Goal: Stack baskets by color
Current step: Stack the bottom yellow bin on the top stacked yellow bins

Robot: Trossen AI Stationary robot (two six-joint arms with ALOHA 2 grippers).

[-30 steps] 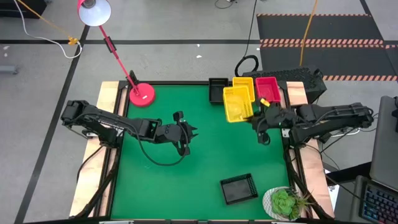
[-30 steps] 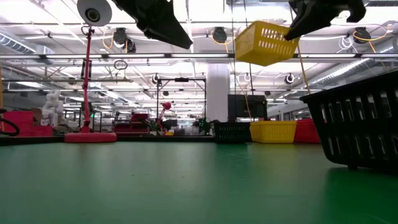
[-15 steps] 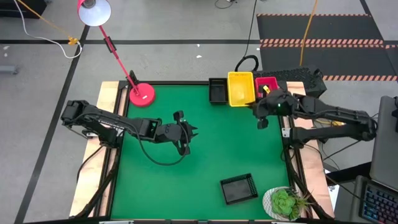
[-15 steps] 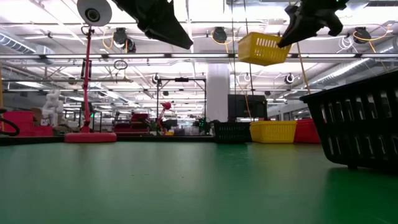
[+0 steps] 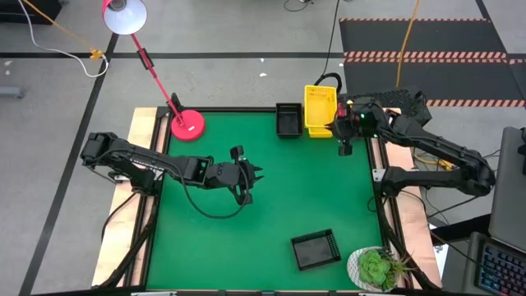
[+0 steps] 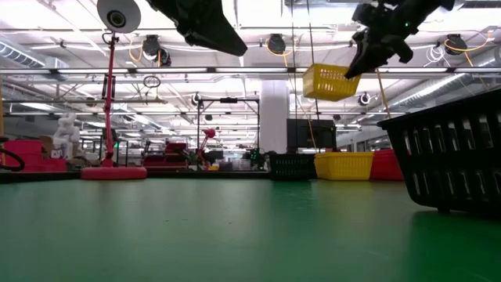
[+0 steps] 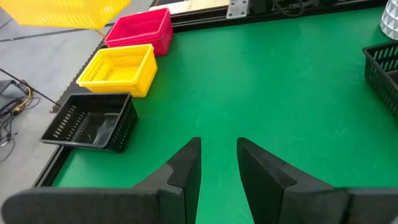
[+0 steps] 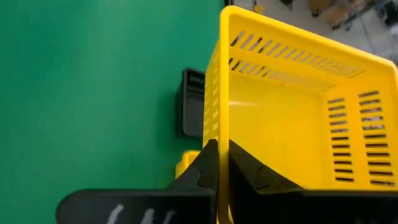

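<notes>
One yellow basket (image 5: 319,111) pinched by rim in my right fingers (image 5: 335,125), airborne over back-row yellow basket (image 6: 344,166). Next: align, lower, nest. Left fingers (image 7: 219,163) part-open, empty, mid-worktop (image 5: 279,205).

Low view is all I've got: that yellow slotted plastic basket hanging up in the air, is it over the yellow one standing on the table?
Observer: Yes. From above, the held yellow basket hangs at the table's far edge, just right of the black slotted basket, and hides the standing yellow basket.
Operator: How is it gripped?
Observer: The right gripper is shut on one side wall.
Operator: And the left arm?
Observer: The left gripper hovers mid-table, fingers slightly apart, holding nothing.
</notes>
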